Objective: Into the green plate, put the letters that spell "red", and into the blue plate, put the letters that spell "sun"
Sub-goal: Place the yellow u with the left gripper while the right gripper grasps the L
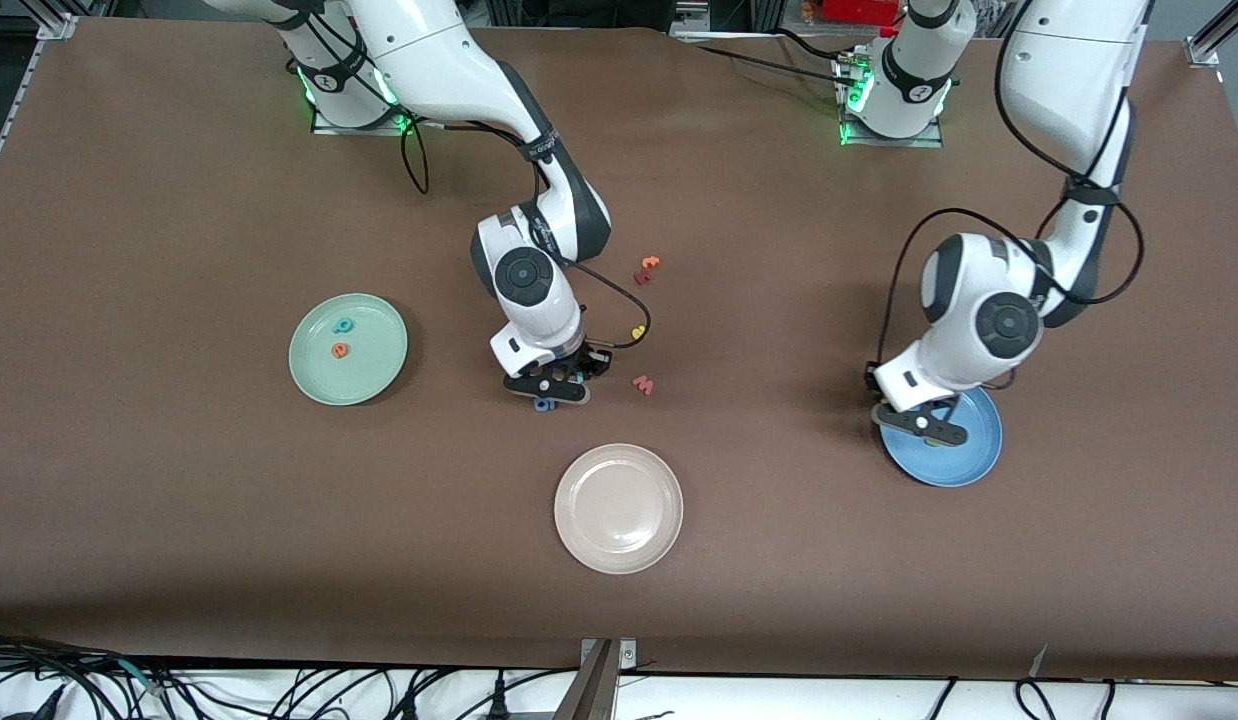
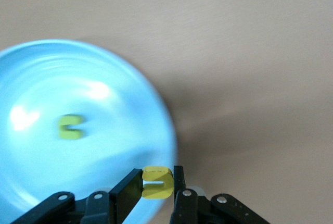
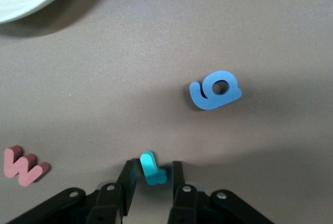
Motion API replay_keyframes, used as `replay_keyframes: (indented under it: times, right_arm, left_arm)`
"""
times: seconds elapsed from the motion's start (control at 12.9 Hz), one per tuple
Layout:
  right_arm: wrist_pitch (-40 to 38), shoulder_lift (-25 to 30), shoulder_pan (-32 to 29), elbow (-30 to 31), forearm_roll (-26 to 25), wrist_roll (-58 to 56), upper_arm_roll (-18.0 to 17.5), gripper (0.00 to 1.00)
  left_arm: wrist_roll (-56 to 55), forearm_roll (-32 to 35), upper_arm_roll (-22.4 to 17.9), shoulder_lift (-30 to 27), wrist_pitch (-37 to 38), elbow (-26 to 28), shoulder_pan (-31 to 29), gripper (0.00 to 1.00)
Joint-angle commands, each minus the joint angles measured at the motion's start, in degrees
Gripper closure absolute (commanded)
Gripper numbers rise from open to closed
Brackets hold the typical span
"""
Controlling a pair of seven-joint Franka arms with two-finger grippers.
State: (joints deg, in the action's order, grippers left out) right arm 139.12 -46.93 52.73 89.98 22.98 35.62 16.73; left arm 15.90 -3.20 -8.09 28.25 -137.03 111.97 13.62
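I see the right claw [image 3: 151, 174] low beside the blue 6 [image 3: 215, 90], fingers narrowly around the teal r [image 3: 152, 168]. The left claw [image 2: 157, 183] pinches a yellow letter [image 2: 156, 182] over the blue plate [image 2: 31, 182].

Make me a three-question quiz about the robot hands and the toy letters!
1. Where is the blue 6?
A) in a box
B) on the table beside the right hand
C) up in the air

2. How many letters lie in the green plate?
A) none
B) five
C) two

3. What is the left hand doing?
A) shut on a yellow letter over the blue plate
B) open and empty
C) pushing a cup

Answers:
1 B: the 6 lies flat by the right hand, which is down at a teal r.
2 C: a teal letter and an orange letter sit there.
3 A: it pinches the letter above the plate's rim.
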Motion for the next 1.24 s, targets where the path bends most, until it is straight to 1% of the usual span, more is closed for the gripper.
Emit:
replay_keyframes:
  times: [0.0, 0.08, 0.15, 0.23, 0.39, 0.46, 0.54, 0.7, 0.85, 0.93, 1.01, 1.08, 1.16]
  right_arm:
    - [0.6, -2.3, 0.6, -1.9, -0.6, 0.2, 0.6, 0.76]
    - [0.8, -2.3, 0.6, -1.9, -0.9, 0.2, 0.6, 0.85]
    - [0.8, -2.3, 0.6, -2.0, -1.0, 0.0, 0.6, 0.92]
    - [0.7, -2.1, 0.6, -2.0, -1.1, -0.5, 0.7, 0.92]
    - [-0.3, -1.2, 0.3, -2.0, -1.4, -1.2, 1.0, 0.92]
    - [-1.9, -0.5, 0.1, -2.0, -1.4, -1.9, 1.5, 0.92]
    - [-4.3, 0.3, 0.1, -2.0, -1.5, -2.4, 2.9, 0.92]
    - [-9.6, 1.9, 0.1, -1.7, -1.4, -7.7, 5.8, 0.92]
    - [-16.9, 4.1, 0.0, -1.7, -0.7, -16.5, 10.7, 0.92]
    - [-20.2, 5.2, -0.7, -1.7, -0.7, -21.3, 12.4, 0.92]
    - [-22.3, 5.8, -1.7, -1.4, -0.7, -25.6, 13.5, 0.91]
    - [-23.7, 5.8, -3.1, -1.2, -0.6, -29.7, 13.8, 0.91]
    - [-24.2, 5.9, -4.3, -0.5, -0.7, -33.6, 13.8, 0.91]
  left_arm:
    - [8.7, -3.1, -3.1, 1.3, 0.1, -0.4, 0.3, 0.93]
    - [9.3, -3.6, -3.3, 1.5, -0.1, -0.5, 0.3, 0.88]
    - [9.2, -3.6, -3.3, 1.5, -0.1, -0.5, 0.3, 0.58]
    - [9.1, -3.6, -3.3, 1.5, -0.1, -0.6, 0.4, 0.01]
    - [8.3, -3.7, -3.1, 1.2, -0.1, -0.7, 0.7, 0.00]
    - [7.1, -4.8, -2.6, 0.9, 0.1, -0.7, 1.1, 0.00]
    - [5.1, -6.2, -1.4, 0.8, 0.2, -0.8, 1.3, 0.00]
    - [-4.3, -7.1, 1.9, 0.7, 0.5, -1.7, 2.1, 0.00]
    - [-14.3, -7.1, 6.1, 0.6, 0.5, -1.8, 2.9, 0.00]
    - [-18.6, -7.1, 8.5, 0.6, 0.5, -1.8, 3.6, 0.00]
    - [-22.4, -6.9, 10.1, 0.7, 0.5, -1.8, 4.4, 0.00]
    - [-26.2, -7.0, 11.9, 0.7, 0.5, -1.8, 5.5, 0.00]
    - [-33.2, -6.8, 14.1, 0.6, 0.5, -1.8, 6.0, 0.00]
